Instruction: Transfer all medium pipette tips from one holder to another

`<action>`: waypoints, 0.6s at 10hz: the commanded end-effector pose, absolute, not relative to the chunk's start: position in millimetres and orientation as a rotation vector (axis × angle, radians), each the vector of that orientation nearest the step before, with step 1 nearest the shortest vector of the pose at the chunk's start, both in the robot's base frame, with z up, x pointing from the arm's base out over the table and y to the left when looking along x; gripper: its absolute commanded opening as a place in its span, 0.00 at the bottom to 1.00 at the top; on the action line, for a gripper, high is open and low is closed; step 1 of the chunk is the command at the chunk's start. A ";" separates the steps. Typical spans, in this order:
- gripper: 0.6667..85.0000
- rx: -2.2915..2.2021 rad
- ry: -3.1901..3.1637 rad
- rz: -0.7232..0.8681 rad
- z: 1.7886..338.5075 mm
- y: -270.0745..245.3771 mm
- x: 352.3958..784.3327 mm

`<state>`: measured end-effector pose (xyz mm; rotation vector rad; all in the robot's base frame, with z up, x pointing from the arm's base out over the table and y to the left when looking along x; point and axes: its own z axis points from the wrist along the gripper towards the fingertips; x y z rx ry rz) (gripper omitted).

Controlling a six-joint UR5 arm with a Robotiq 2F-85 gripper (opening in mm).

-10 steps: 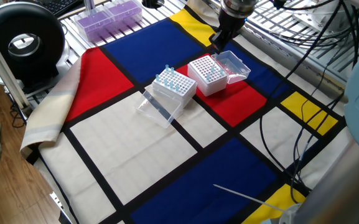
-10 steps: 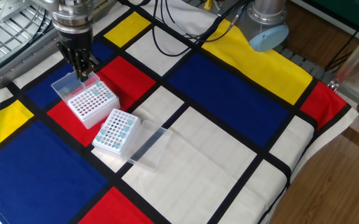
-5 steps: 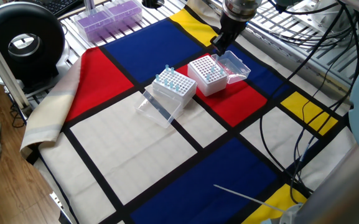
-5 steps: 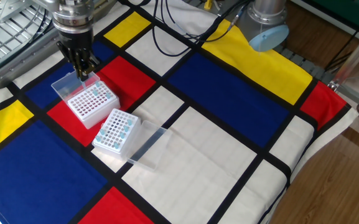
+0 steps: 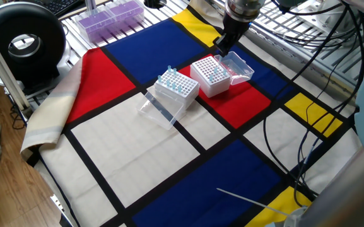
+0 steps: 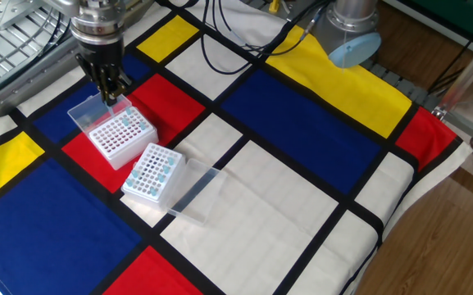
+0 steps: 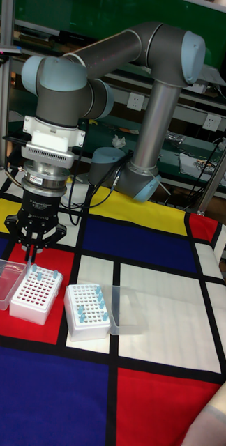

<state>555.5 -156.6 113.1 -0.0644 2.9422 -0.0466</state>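
Pipette tip carried over the receiving rack

One of the medium pipette tips [image 7: 33, 267] hangs point-down, pinched between the narrowly closed jaws of the gripper [image 7: 32, 259], just above the far edge of the left white rack [image 7: 35, 293]; the tall fixed view shows its blue top at the fingertips. More tips [image 7: 98, 302] stand in the second white rack [image 7: 86, 311], just beside it at 3 o'clock, some holes bare. Each rack's clear lid [image 7: 3, 282] lies open alongside. Both racks sit on the colour-block cloth [image 6: 302, 123]; a purple-filled rack [image 5: 109, 17] stands well apart at 10 o'clock in one fixed view.
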 end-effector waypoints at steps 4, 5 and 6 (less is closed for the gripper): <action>0.00 -0.044 2.941 -0.047 114.3 -154.5 556.0; 0.00 -0.040 2.939 -0.047 114.5 -154.0 556.2; 0.00 -0.037 2.939 -0.047 114.9 -153.8 556.0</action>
